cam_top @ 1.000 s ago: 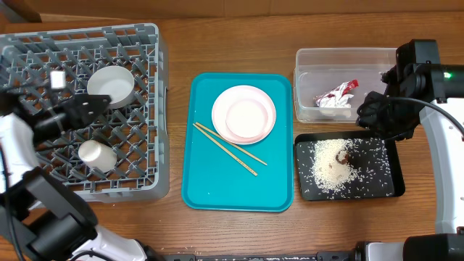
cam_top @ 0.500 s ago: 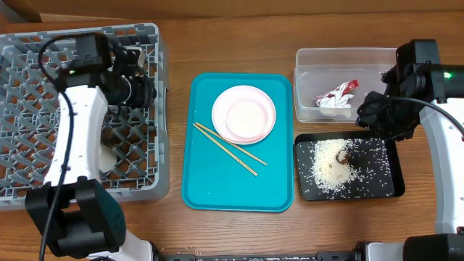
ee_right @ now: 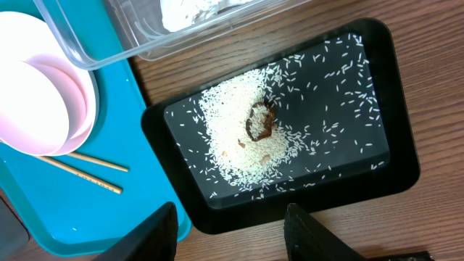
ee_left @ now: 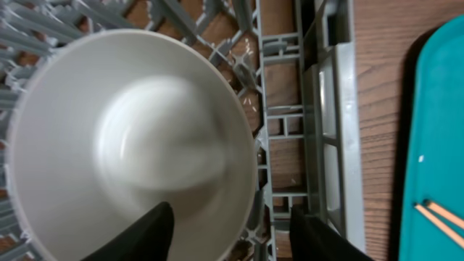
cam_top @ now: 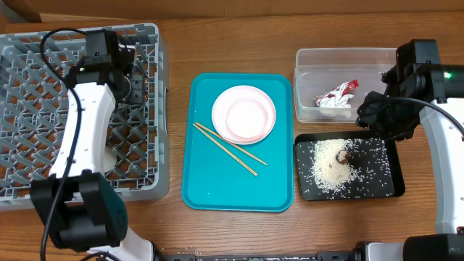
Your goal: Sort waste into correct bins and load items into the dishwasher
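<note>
the teal tray carries two stacked white plates toward its far end, with wooden chopsticks lying diagonally just nearer. left of the teal tray stands the grey dish rack, the left arm stretched over it. right of the teal tray sit a clear tub holding a red-and-white wrapper and a black tray strewn with rice around a brown lump.
</note>
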{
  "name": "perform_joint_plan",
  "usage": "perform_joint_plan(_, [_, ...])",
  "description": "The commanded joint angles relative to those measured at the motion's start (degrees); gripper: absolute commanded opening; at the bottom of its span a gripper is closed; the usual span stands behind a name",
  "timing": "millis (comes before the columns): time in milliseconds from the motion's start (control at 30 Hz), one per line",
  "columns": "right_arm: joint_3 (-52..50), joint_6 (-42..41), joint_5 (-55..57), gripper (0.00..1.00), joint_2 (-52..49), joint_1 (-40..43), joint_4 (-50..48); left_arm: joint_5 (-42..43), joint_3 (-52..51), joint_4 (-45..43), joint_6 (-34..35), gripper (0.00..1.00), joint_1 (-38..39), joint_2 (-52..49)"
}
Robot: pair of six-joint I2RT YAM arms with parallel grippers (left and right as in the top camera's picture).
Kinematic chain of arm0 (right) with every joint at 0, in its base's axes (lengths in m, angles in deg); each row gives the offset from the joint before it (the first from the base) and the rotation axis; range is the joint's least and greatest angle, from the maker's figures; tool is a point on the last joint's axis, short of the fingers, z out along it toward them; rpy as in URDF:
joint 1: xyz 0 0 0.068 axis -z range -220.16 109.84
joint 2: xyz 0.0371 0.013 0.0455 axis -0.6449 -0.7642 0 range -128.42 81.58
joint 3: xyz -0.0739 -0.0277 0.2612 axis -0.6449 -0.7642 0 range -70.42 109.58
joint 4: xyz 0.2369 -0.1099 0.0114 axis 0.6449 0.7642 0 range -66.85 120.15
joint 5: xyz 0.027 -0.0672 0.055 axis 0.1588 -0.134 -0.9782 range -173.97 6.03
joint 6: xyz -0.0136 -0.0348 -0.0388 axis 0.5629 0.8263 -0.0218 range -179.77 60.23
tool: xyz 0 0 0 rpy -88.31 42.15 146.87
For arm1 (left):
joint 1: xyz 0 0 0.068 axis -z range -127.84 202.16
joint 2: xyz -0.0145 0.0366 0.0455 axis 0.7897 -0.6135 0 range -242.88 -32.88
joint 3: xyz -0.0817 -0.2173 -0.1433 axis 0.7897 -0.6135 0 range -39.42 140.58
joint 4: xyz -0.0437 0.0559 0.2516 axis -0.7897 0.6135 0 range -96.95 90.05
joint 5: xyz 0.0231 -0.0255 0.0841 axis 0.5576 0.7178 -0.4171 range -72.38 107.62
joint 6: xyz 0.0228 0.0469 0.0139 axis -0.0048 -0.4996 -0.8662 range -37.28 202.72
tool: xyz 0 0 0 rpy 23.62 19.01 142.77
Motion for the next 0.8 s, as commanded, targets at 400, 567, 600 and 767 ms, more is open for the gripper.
perform_joint_plan(400, [1.29, 0.02, 0.35, 0.49, 0.66, -0.11, 0.68, 0.28, 0.85, 0.26, 0.98, 0.04, 0.17, -2.03])
perform_joint_plan(567, [1.29, 0.02, 0.37, 0.49, 0.66, -0.11, 0.92, 4.96, 3.08, 2.75, 1.4, 0.04, -0.02, -0.68])
perform_joint_plan(600, [1.29, 0.02, 0.37, 0.49, 0.66, -0.11, 0.92, 6.82, 3.74, 3.19, 1.4, 0.04, -0.17, 0.09])
perform_joint_plan(767, [1.29, 0.04, 0.39, 0.49, 0.66, -0.11, 1.36, 25.75, 5.05, 4.81, -1.53, 0.04, -4.5, 6.73])
